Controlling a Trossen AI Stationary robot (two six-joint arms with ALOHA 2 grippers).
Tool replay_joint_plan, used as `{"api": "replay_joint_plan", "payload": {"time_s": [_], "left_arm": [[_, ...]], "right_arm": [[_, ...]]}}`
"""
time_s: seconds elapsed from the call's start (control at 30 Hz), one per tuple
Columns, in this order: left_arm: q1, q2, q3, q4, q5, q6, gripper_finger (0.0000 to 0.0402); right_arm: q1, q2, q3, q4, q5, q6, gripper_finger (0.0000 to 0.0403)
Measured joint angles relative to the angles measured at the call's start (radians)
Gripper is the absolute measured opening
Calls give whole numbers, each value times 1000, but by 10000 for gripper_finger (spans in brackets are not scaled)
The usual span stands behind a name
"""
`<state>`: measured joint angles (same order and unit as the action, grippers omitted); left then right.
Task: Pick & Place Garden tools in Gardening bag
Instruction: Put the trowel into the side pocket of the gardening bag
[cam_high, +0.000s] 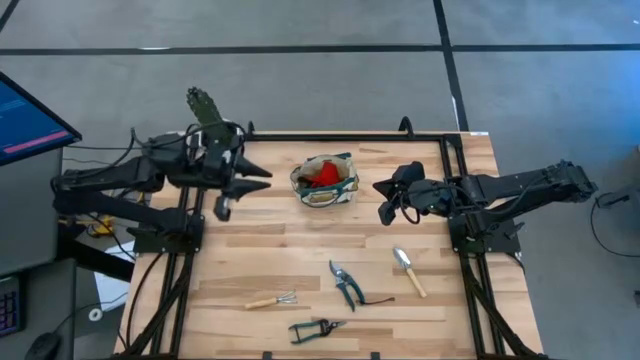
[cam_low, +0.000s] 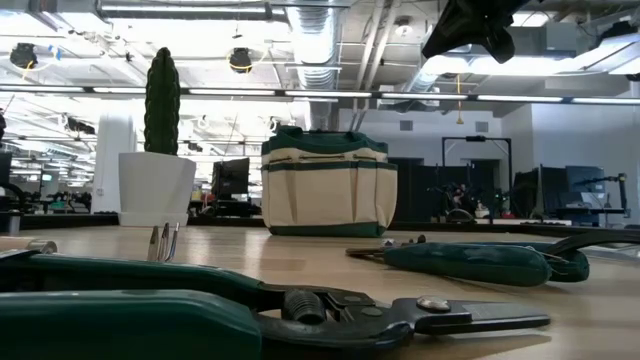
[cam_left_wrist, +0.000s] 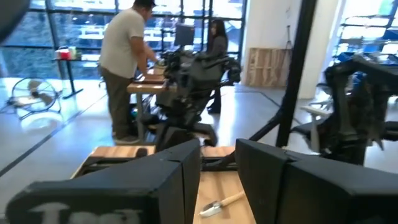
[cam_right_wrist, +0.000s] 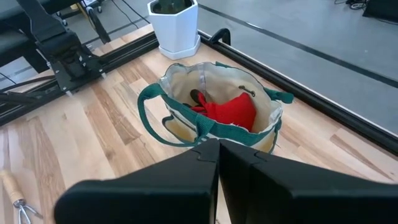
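The beige gardening bag (cam_high: 324, 180) with green trim stands upright on its base at the table's far middle, and it also shows in the right wrist view (cam_right_wrist: 214, 112). A red item (cam_right_wrist: 233, 109) lies inside it. On the near half of the table lie a wooden-handled trowel (cam_high: 408, 270), green-handled pruning shears (cam_high: 345, 283), a small rake (cam_high: 272, 301) and a second pair of shears (cam_high: 315, 328). My left gripper (cam_high: 262, 176) hovers left of the bag, pointing level toward it, only slightly open with nothing between its fingers (cam_left_wrist: 180, 174). My right gripper (cam_high: 383, 195) hangs right of the bag, shut and holding nothing (cam_right_wrist: 217, 155).
A cactus in a white hexagonal pot (cam_high: 205, 108) stands at the far left corner, beside the left arm. Dark frame rails (cam_high: 440, 160) run along the table's far and side edges. People stand at a desk in the room beyond the table (cam_left_wrist: 124, 68).
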<state>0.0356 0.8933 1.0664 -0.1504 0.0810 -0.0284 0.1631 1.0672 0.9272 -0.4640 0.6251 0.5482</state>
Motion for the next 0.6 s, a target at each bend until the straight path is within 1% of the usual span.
{"api": "replay_joint_plan", "payload": {"time_s": [0.13, 0.3, 0.4, 0.6], "left_arm": [[-29, -26, 0, -11, -6, 0, 90], [-46, -58, 0, -52, -11, 0, 90], [-54, -72, 0, -89, -11, 0, 90], [-92, -86, 0, -122, -11, -6, 90]], "right_arm": [[1, 0, 0, 0, -2, 1, 1], [8, 0, 0, 1, -67, 4, 1], [8, 0, 0, 1, -98, 57, 1], [12, 0, 0, 10, -104, 178, 1]]}}
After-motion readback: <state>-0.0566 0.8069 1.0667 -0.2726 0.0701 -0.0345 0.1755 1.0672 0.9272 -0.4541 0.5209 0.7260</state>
